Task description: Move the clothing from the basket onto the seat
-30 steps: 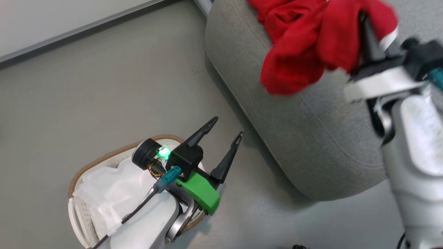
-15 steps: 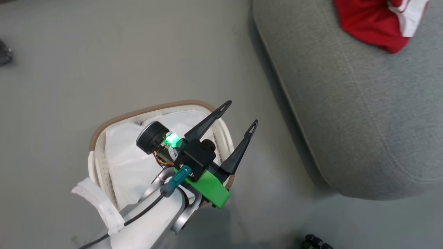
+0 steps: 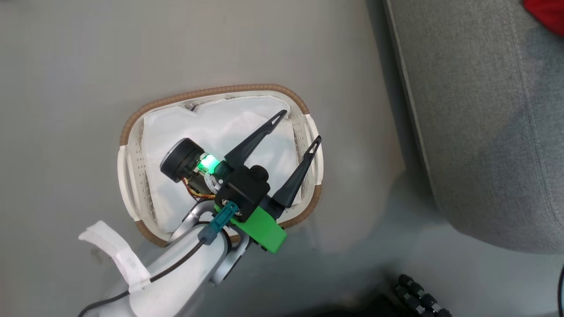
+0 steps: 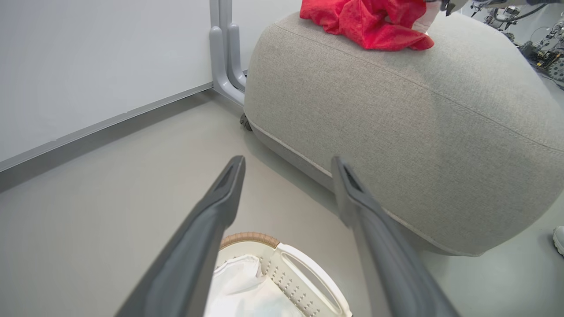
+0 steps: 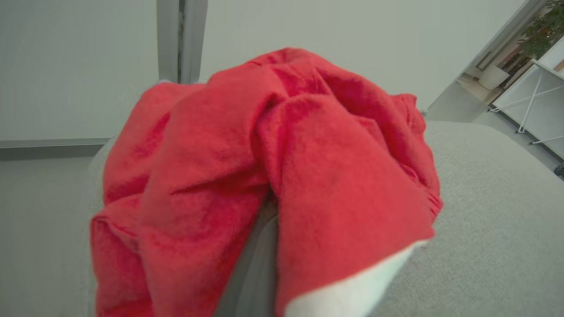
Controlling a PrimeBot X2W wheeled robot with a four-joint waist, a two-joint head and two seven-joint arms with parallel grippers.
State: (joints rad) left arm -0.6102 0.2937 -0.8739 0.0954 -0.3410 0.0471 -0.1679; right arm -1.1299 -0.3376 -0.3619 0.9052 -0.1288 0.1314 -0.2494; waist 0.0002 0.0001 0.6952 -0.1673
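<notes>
The white perforated basket (image 3: 132, 176) with its brown rim stands on the floor, and a white sheet (image 3: 211, 127) lies in it. My left gripper (image 3: 300, 127) hangs open above the basket's right side, nothing between its fingers (image 4: 220, 198). The grey seat (image 3: 476, 123) lies to the right of the basket (image 4: 304, 273). Red clothing (image 4: 374, 22) lies bunched on top of the seat (image 4: 418, 123), and a corner of that clothing (image 3: 548, 11) shows at the head view's upper right. In the right wrist view, red clothing (image 5: 273, 154) with white trim drapes over my right gripper's shut fingers (image 5: 249, 273), above the seat (image 5: 484, 198).
A grey stand leg (image 4: 224, 57) and a white wall panel (image 4: 88, 66) rise behind the seat. Black ribbed parts (image 3: 418, 295) sit on the floor at the head view's lower right. Bare grey floor (image 3: 66, 66) lies left of the basket. Shelving (image 5: 542, 101) stands far off.
The head camera has swung down to the basket, so the right gripper and most of the red clothing have left that view. The left gripper stays open, its fingertips now over the basket's right rim.
</notes>
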